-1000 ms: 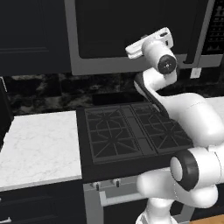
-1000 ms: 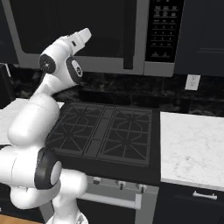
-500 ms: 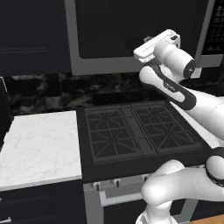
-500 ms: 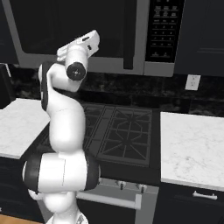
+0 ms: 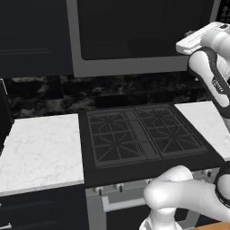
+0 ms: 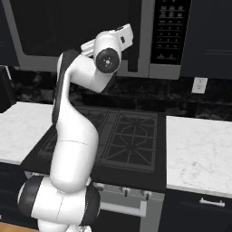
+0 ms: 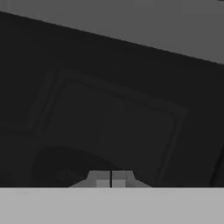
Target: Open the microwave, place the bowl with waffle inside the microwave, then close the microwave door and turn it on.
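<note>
The microwave [image 5: 134, 67] hangs above the stove with the microwave door [image 6: 68, 27] closed. Its black bar handle [image 6: 132, 56] and dark button panel [image 6: 170, 31] are at its right end. My gripper [image 7: 111, 179] is shut with nothing in it, close up to the dark glass. The white hand [image 6: 121, 36] is raised just left of the handle, at the door's right part [image 5: 202, 38]. Through the glass in the hand view a dim round dark shape, the bowl [image 7: 65, 166], shows at lower left. A faint brownish spot on it may be the waffle [image 7: 61, 175].
A black stove [image 5: 139, 134] with grates lies below the microwave. White marble counters flank it on the left [image 5: 40, 148] and on the right [image 6: 199, 149]. A wall outlet [image 6: 198, 84] sits on the dark backsplash. Dark cabinets [image 5: 31, 36] stand beside the microwave.
The arm has stretched upward, and the shut hand has slid to the right along the microwave door toward its handle. The door has stayed closed.
</note>
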Available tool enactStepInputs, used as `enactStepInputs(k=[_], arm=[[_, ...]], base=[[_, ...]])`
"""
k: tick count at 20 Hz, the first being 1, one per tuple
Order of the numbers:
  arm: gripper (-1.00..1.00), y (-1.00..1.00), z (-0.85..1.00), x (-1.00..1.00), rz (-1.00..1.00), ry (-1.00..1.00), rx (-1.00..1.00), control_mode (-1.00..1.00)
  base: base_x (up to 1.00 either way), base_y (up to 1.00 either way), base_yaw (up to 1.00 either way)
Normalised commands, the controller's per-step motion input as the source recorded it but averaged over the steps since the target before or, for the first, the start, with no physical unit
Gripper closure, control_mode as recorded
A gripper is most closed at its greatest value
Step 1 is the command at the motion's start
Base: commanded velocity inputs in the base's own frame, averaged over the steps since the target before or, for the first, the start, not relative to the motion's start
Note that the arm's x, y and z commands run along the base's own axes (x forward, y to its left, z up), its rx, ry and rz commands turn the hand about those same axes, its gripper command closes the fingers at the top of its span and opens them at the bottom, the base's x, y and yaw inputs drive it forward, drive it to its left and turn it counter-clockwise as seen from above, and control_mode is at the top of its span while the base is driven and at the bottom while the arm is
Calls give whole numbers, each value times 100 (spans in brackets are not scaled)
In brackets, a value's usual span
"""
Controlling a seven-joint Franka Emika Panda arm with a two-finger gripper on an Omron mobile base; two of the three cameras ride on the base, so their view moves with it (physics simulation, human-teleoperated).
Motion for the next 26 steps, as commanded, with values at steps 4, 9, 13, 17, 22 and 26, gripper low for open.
enactStepInputs(k=[4,9,13,17,22,26], arm=[[100,-92,35,-76,-6,30,1,-100],[100,-71,0,2,0,21,22,-100],[100,-56,-26,0,1,21,10,-100],[100,-33,-37,-13,-8,13,17,-100],[100,-13,-15,-29,-24,16,28,-100],[100,-5,-13,-34,-41,22,34,-100]], base=[[0,0,0],[0,0,0],[0,0,0],[0,0,0],[0,0,0],[0,0,0]])
